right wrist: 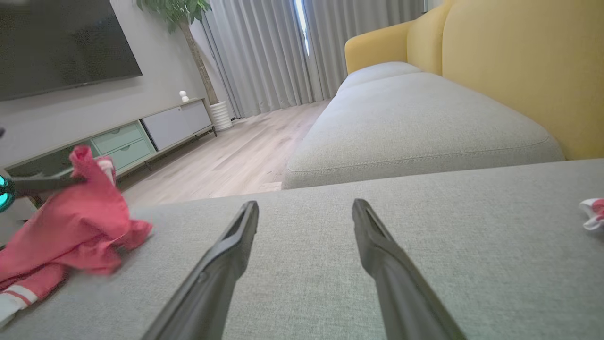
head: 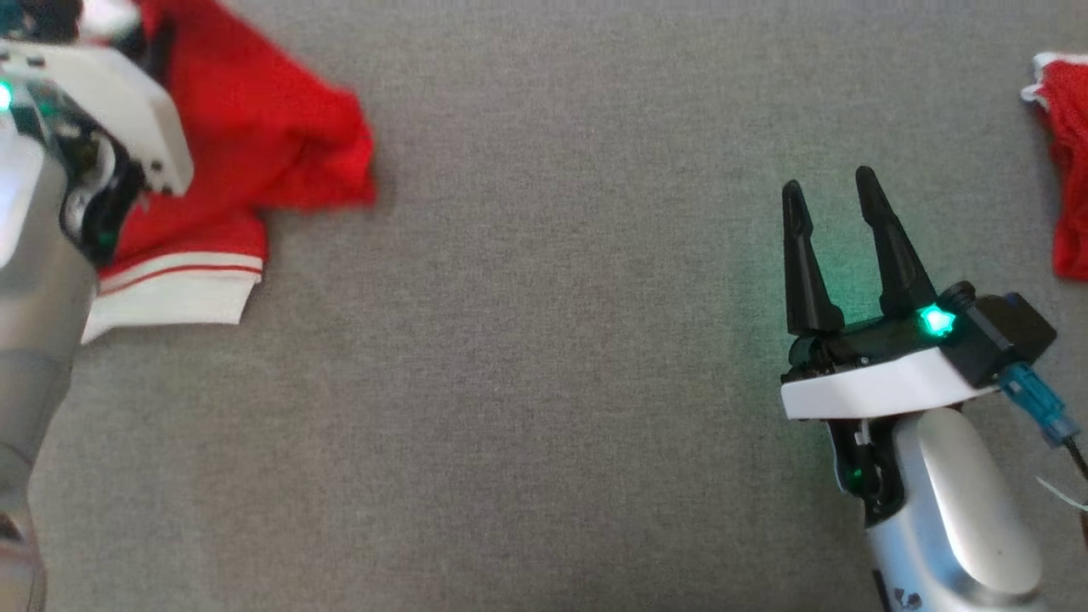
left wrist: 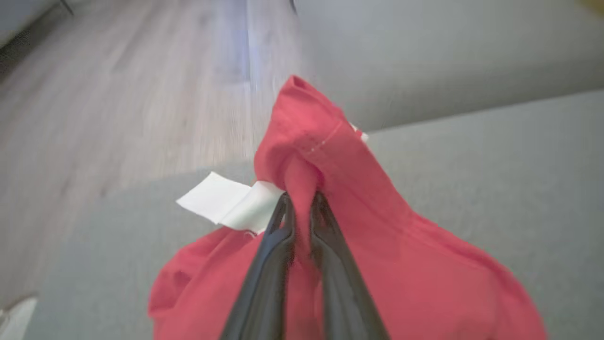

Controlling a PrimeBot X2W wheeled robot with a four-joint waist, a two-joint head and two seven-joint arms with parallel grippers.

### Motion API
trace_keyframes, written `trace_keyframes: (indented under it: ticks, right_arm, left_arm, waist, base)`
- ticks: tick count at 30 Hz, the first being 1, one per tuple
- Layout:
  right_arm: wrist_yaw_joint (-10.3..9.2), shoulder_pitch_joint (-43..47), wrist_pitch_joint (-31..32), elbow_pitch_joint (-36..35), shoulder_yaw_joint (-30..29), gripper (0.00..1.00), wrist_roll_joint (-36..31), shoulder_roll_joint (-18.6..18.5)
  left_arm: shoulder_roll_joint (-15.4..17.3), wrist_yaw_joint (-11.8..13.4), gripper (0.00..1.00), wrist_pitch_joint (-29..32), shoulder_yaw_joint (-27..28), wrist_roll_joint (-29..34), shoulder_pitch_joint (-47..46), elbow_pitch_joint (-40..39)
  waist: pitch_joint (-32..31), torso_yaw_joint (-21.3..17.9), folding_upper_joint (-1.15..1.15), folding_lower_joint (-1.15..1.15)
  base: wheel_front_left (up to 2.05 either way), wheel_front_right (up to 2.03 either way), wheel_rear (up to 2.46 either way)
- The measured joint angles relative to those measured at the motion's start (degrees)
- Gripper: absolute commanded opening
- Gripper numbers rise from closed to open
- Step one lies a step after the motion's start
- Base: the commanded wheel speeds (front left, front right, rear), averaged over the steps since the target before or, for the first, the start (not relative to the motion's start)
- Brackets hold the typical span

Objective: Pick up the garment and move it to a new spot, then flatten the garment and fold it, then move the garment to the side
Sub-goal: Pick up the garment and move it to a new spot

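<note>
The garment [head: 255, 127] is red with a white, red-striped hem [head: 178, 293] and lies bunched at the far left of the grey cushion [head: 544, 382]. In the left wrist view my left gripper [left wrist: 299, 200] is shut on a pinched fold of the garment [left wrist: 358, 198], raising it into a peak with a white label beside the fingers. The right wrist view shows the garment [right wrist: 80, 222] lifted at the left, its hem trailing on the cushion. My right gripper [head: 830, 181] hovers open over bare cushion at the right, far from the garment, with nothing between its fingers [right wrist: 306, 204].
A second red and white cloth [head: 1067, 170] lies at the cushion's right edge [right wrist: 592, 212]. Beyond are another grey seat cushion [right wrist: 415, 127], a yellow sofa back [right wrist: 519, 61], wood floor [right wrist: 236, 160] and a low TV cabinet [right wrist: 141, 137].
</note>
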Motion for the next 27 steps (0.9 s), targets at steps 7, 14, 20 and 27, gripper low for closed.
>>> trace_keyframes:
  ticks: [7, 14, 20, 27]
  right_arm:
    - [0.0, 0.2, -0.02, 1.6, 0.25, 1.0, 0.37, 0.0]
    - [0.0, 1.87, -0.1, 3.37, 0.64, 1.0, 1.9, 0.0]
    - [0.0, 2.53, -0.26, 3.77, 1.75, 1.0, 3.15, 0.02]
    - [0.0, 2.46, -0.27, 3.6, 1.6, 1.0, 4.24, 0.02]
  left_arm:
    - [-3.59, 0.04, 0.0, -17.57, 2.63, 1.37, -4.42, -2.16]
    - [-5.67, 2.35, 0.0, -25.08, 3.7, 1.82, -4.44, -5.58]
    - [-7.59, 5.15, 0.0, -25.87, 2.91, 3.44, -3.14, -8.84]
    - [-13.89, 9.98, 0.0, -26.22, -1.29, 6.12, 1.37, -10.82]
  waist:
    - [-4.57, 0.37, 0.0, 0.0]
    - [-9.38, 0.35, 0.0, -0.01]
    - [-10.99, -1.5, 0.0, -0.01]
    - [-11.14, -5.18, 0.0, 0.0]
  base:
    - [0.0, 0.0, 0.0]
    - [0.0, 0.0, 0.0]
    - [0.0, 0.0, 0.0]
    - [0.0, 0.0, 0.0]
